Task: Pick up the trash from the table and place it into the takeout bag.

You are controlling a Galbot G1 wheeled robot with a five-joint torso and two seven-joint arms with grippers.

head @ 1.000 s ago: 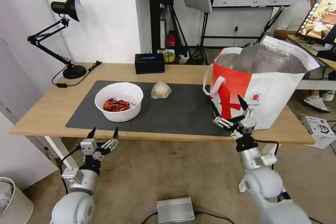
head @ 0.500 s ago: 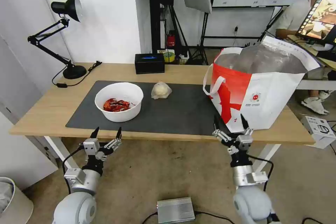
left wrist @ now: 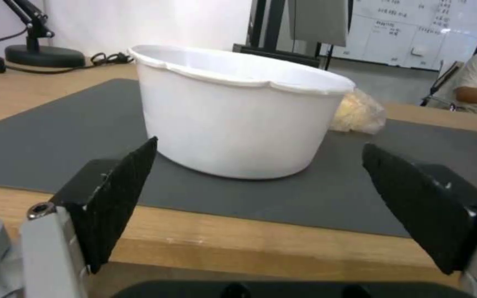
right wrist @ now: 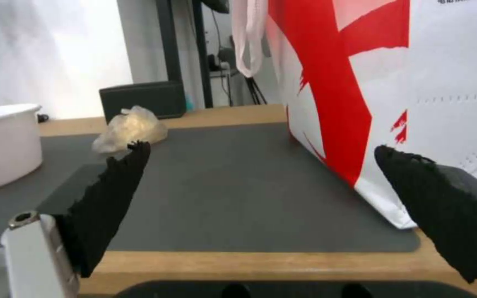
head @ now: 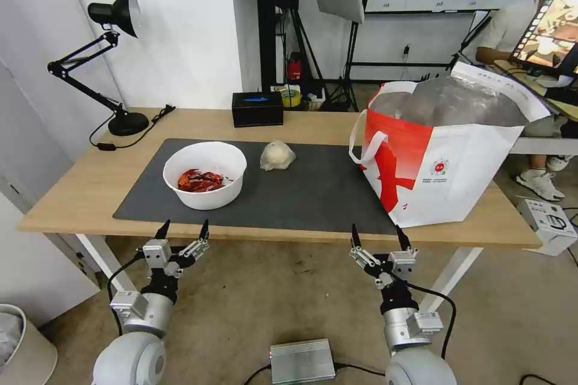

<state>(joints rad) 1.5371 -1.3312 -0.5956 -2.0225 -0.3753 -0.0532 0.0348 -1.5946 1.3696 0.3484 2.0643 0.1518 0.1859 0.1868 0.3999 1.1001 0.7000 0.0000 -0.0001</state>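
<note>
On the mat (head: pixel 313 192), the bowl (head: pixel 205 183) of red shells and the wrapped lump (head: pixel 277 155) sit unbagged, left of the bag (head: pixel 457 174). Both the left gripper (head: pixel 182 230) and right gripper (head: pixel 375 236) hang just above the desk's front edge, fingers spread, holding nothing. Two items at least are left to bag.

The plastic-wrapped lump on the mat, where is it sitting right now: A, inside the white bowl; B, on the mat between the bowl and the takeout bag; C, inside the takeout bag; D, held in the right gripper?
B: the plastic-wrapped lump lies on the grey mat, apart from the white bowl and the takeout bag.
</note>
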